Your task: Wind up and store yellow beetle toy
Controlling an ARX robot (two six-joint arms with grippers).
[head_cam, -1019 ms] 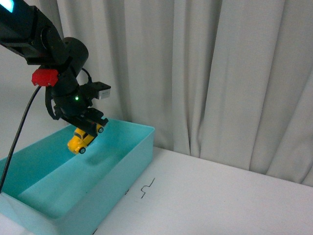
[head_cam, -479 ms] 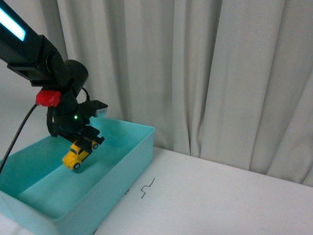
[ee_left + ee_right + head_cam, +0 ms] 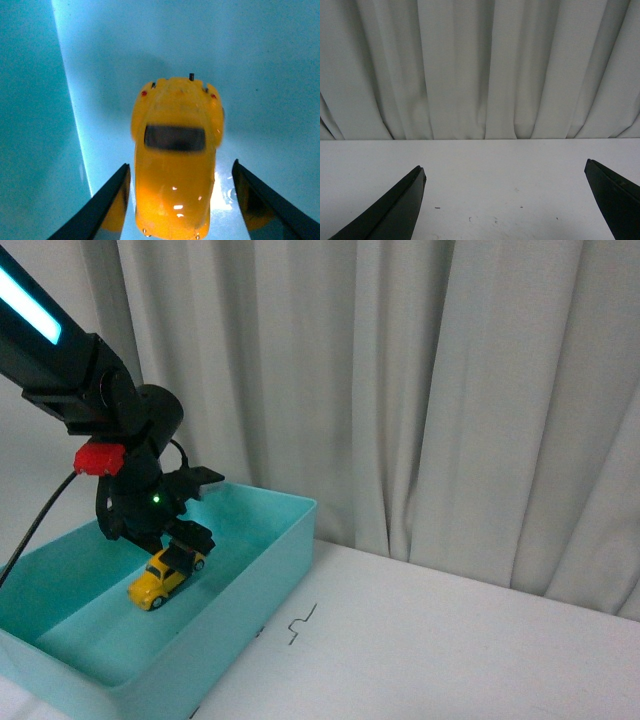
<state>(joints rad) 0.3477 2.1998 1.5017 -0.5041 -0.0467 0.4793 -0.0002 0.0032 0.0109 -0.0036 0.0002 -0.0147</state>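
One risk: with the yellow beetle toy (image 3: 160,580) resting on the teal bin (image 3: 285,530) floor at left, between the left gripper's (image 3: 186,544) spread, non-touching fingers, a skewed withdrawal could clip and roll it; the right gripper (image 3: 504,167) hangs open, empty.

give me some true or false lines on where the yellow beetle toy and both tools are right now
1. The yellow beetle toy lies inside the teal bin. True.
2. The right tool holds the toy. False: it is open and empty above the white table.
3. The left tool straddles the toy with its jaws apart. True.
4. The bin stands at the table's right side in the front view. False: it stands at the left.
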